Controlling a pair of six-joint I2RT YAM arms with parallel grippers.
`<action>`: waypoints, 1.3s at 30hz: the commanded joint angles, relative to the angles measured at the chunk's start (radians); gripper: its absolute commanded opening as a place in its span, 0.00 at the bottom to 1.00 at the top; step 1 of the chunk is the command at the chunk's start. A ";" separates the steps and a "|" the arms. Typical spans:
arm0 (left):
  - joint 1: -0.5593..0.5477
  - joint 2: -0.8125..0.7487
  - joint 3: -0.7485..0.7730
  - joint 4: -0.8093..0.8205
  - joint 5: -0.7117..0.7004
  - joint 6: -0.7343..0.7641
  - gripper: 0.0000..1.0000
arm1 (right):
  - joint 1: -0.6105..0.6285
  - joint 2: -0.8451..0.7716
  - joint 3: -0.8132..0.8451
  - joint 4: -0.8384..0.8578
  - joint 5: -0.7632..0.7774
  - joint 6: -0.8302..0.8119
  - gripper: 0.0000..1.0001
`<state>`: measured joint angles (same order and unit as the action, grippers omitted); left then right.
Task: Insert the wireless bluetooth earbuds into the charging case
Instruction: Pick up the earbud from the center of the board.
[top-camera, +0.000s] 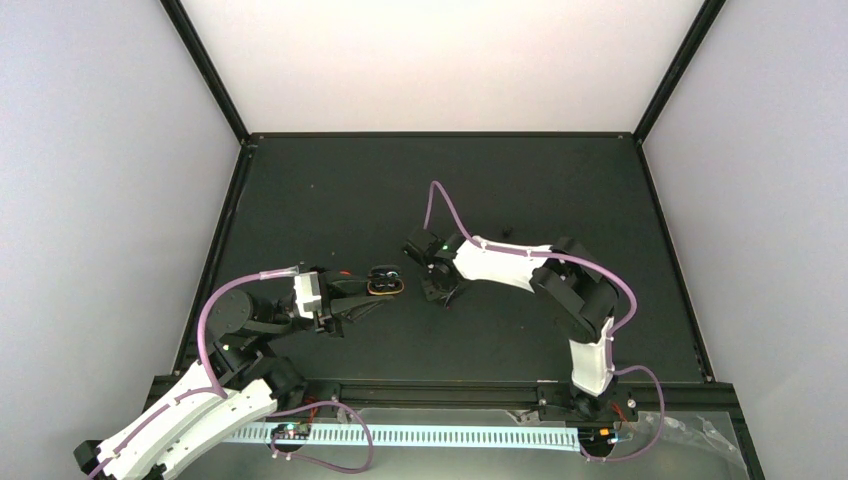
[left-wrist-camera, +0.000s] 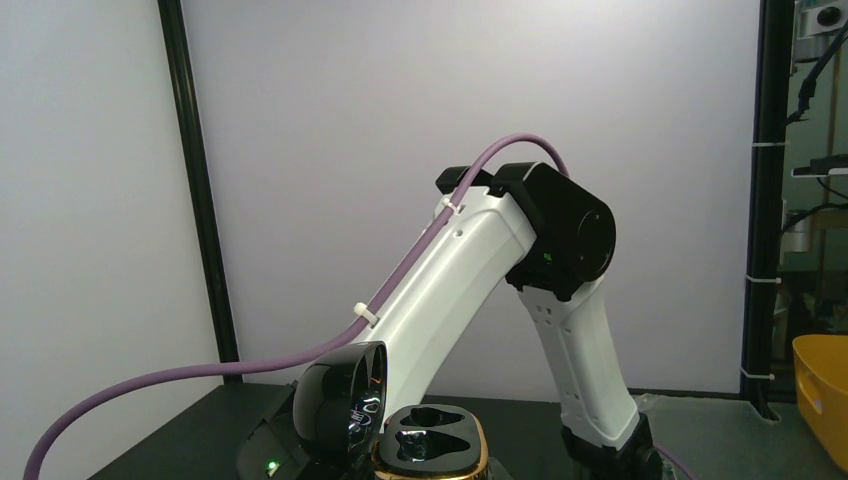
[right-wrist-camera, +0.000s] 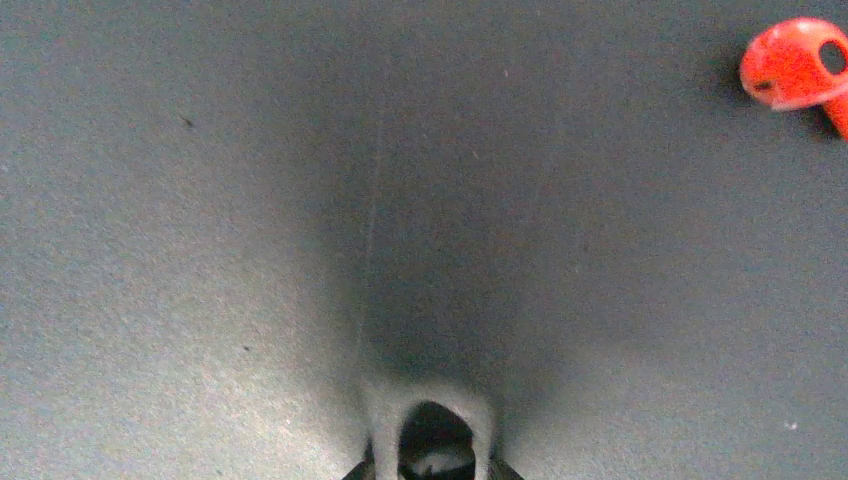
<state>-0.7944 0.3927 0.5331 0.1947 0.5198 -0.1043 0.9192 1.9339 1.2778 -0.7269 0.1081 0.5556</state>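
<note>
Top external view, entries taken left to right from the charging case.

1. Left gripper (top-camera: 362, 297): just left of the case, fingers reaching toward its rim. Contact uncertain. Jaw state cannot be told.

2. Charging case (top-camera: 385, 282): small black clamshell with a gold-orange rim on the black table (top-camera: 540, 190), near the middle. In the left wrist view it stands open, with the lid (left-wrist-camera: 340, 400) raised on the left. The two dark moulded wells (left-wrist-camera: 430, 440) appear to hold nothing. Judged light, rigid and glossy, so it is likely to skate if pushed from one side. It is best steadied across its base, below the rim and clear of the hinge.

3. Right gripper (top-camera: 440, 290): just right of the case, pointing down at the table. In its own wrist view the fingertips (right-wrist-camera: 430, 440) are cropped at the lower edge. Whether they are parted, closed or carrying anything cannot be told.

4. Earbud (right-wrist-camera: 795, 65): one red-orange piece lying loose on the table at the upper right corner of the right wrist view, well apart from the fingertips. Its bearing from the case cannot be fixed. Judged featherweight, hard, smooth and curved, so it is apt to squirt from a pinch. It is best taken across the bulb, with the stem free to lead into a well. No second earbud was located.

5. Yellow bin (left-wrist-camera: 825, 385): far right of the case, off the table.
</note>
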 joint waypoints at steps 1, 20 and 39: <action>-0.008 -0.002 0.002 0.010 -0.004 0.010 0.01 | 0.000 0.072 0.010 0.072 -0.004 -0.003 0.29; -0.008 0.000 0.001 0.014 0.003 0.008 0.01 | 0.000 0.047 -0.063 0.092 -0.002 -0.001 0.18; -0.008 0.014 0.001 0.012 -0.002 0.011 0.02 | 0.000 -0.062 -0.136 0.144 0.037 0.028 0.07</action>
<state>-0.7944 0.3950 0.5327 0.1947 0.5201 -0.1047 0.9188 1.8782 1.1923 -0.6155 0.1295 0.5583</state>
